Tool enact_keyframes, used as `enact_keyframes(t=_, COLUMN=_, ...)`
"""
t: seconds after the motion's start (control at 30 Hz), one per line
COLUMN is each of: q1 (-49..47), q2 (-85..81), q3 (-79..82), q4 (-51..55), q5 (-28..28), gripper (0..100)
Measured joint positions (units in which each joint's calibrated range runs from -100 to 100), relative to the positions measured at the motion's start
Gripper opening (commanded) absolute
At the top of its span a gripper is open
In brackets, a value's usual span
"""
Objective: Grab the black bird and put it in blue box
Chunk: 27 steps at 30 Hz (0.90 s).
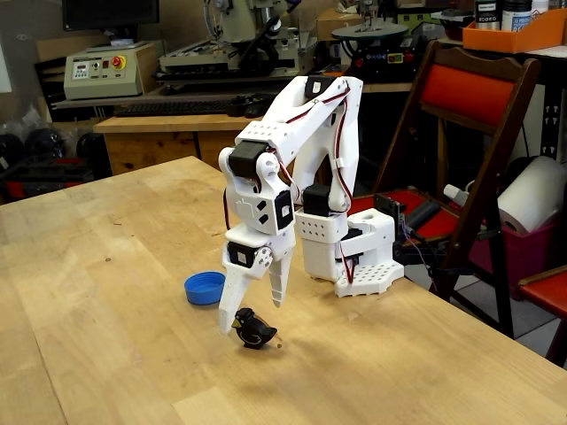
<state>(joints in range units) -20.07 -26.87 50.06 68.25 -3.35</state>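
The black bird (254,330) stands on the wooden table (106,292) in the fixed view, glossy, with a yellow beak pointing left. My white gripper (252,317) hangs open right over it, one finger (229,310) down at the bird's left side, the other finger (277,288) higher behind it. The fingers straddle the bird without closing on it. The blue box (205,288), a shallow round blue dish, lies on the table to the left of the gripper, a short way from the bird.
The arm's white base (350,252) sits near the table's right edge. A folding chair (474,133) with a red seat stands beyond that edge, beside a paper roll (532,190). Workshop machines and benches fill the background.
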Motion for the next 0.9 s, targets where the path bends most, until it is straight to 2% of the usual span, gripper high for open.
enact_keyframes(t=0.37, q1=0.07, q2=5.06, q3=-0.43, q4=-0.16, q5=0.00, gripper=43)
enact_keyframes(t=0.9, q1=0.00, q2=8.24, q3=-11.15, q4=0.16, q5=0.00, gripper=43)
